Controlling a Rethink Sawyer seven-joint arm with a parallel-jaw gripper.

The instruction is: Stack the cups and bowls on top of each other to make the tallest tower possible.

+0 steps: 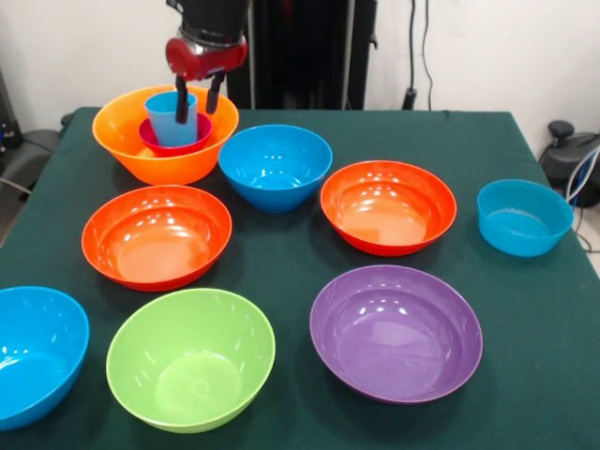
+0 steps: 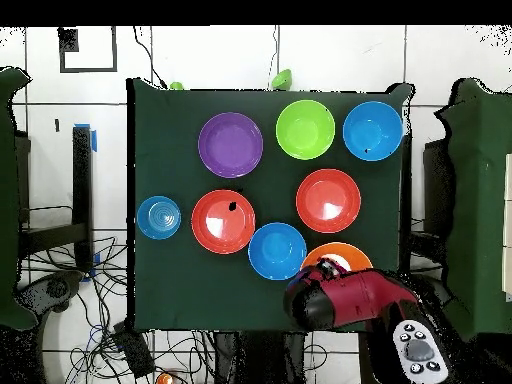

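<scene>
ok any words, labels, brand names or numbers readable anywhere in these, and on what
None can be read.
The bowls, the light-blue tumbler and the green table cover carry no print.
The red gripper shows no legible marking.
The grey button pad on the robot's arm in the overhead view has marks too small to read.

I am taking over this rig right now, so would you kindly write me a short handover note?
Tool: open, fingers straddling the light-blue tumbler, not clamped on it.
Tower: tumbler stands in the small magenta bowl, which sits in the large yellow-orange bowl at the table's far corner by the robot.
Loose on the table: two red-orange bowls, two blue bowls, lime green bowl, purple bowl, small pale-blue bowl.
Done: three pieces nested. Left: the other seven bowls.
</scene>
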